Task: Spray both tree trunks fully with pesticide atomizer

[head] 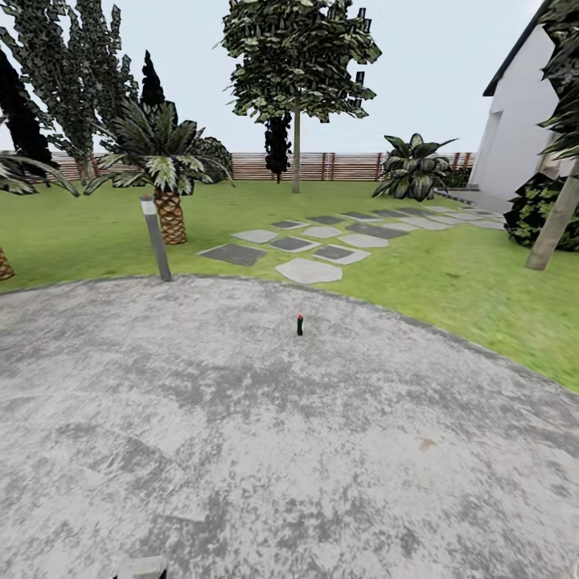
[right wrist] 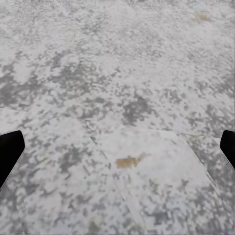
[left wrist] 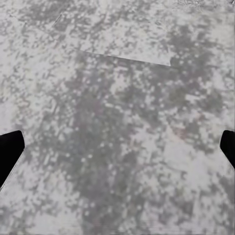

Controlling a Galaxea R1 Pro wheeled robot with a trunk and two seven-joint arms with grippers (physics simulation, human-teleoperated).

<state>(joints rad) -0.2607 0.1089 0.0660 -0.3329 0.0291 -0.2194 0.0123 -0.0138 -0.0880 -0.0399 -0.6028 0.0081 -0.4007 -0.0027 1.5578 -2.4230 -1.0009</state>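
The pesticide atomizer (head: 299, 324), small and dark with a red top, stands upright on the grey paved circle (head: 241, 450), well ahead of me. Beyond it lies the garden lawn (head: 450, 273). One tree (head: 297, 56) rises at the back centre, its thin-looking trunk (head: 296, 153) in front of the fence. A second tree trunk (head: 553, 219) leans at the right edge. My left gripper (left wrist: 117, 152) is open over bare paving, its dark fingertips (left wrist: 10, 152) wide apart. My right gripper (right wrist: 117, 152) is open too, above paving with a brown stain. No pesticide cloud is visible.
A short lamp post (head: 156, 238) stands at the paving's far left rim beside a palm (head: 165, 173). Stepping stones (head: 310, 269) lead across the grass towards a white house (head: 523, 121). A slatted brown fence (head: 346, 166) closes the back. A dark bush (head: 535, 211) sits at the right.
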